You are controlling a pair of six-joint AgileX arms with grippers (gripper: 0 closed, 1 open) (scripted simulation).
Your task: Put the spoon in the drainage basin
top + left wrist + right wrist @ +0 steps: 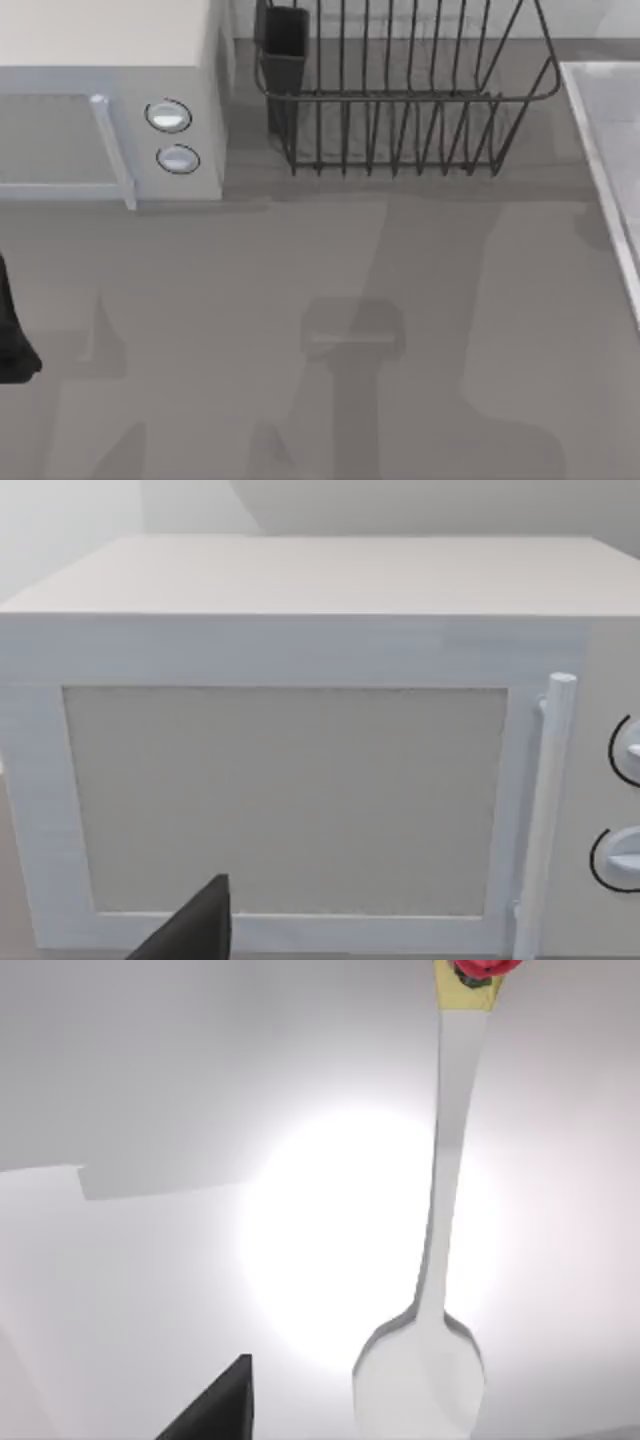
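Observation:
The spoon (440,1210) is pale with a yellow and red handle end, seen in the right wrist view against a bright white surface, its bowl nearest the camera. A dark part of my right gripper (215,1405) shows beside the bowl; whether it holds the spoon I cannot tell. The drainage basin (400,100) is a dark wire rack at the back of the table, right of centre. My left gripper (12,340) is a black shape at the table's left edge, and its dark tip (190,930) faces the microwave door.
A white microwave (110,90) with two round knobs stands at the back left, its door (290,800) shut. A dark cup (283,50) hangs on the rack's left end. A pale slab (610,150) runs along the right edge. Arm shadows cross the grey table (200,300).

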